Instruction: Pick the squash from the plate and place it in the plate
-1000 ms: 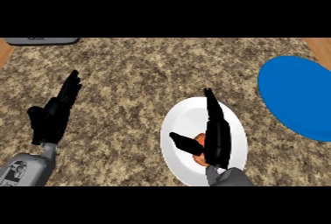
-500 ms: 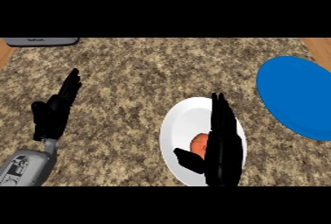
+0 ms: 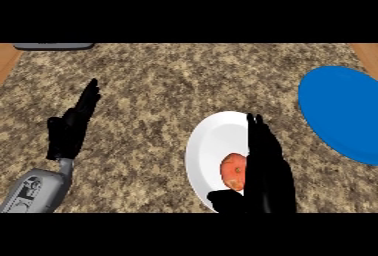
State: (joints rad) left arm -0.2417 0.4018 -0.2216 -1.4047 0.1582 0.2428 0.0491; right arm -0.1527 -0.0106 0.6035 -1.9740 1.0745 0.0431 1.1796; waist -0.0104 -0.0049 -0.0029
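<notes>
Speckled stone counter (image 3: 170, 80) fills the view, with a strip of wood showing at its far left and far right corners and a flat grey object (image 3: 55, 46) at the far left edge. By my reading, the task has barely begun. The orange squash (image 3: 232, 170) lies on the white plate (image 3: 207, 145) at the near middle, slightly toward that plate's near side. The blue plate (image 3: 339, 110), well apart to the right, carries nothing that I can see. Grasping, lifting, carrying across to the right and setting down are all left to do. The right hand (image 3: 267, 170) is over the right half of the white plate, just beside the squash. Its fingers (image 3: 257, 130) are straight and point toward the far side, and its thumb (image 3: 225, 197) is spread out to the left on the near side of the squash. The hand is released, not clenched, and holds nothing. Its edge covers the squash's right side, so I cannot tell whether the two touch. The left hand (image 3: 72, 127) rests open at the left, fingers up, away from both plates.
</notes>
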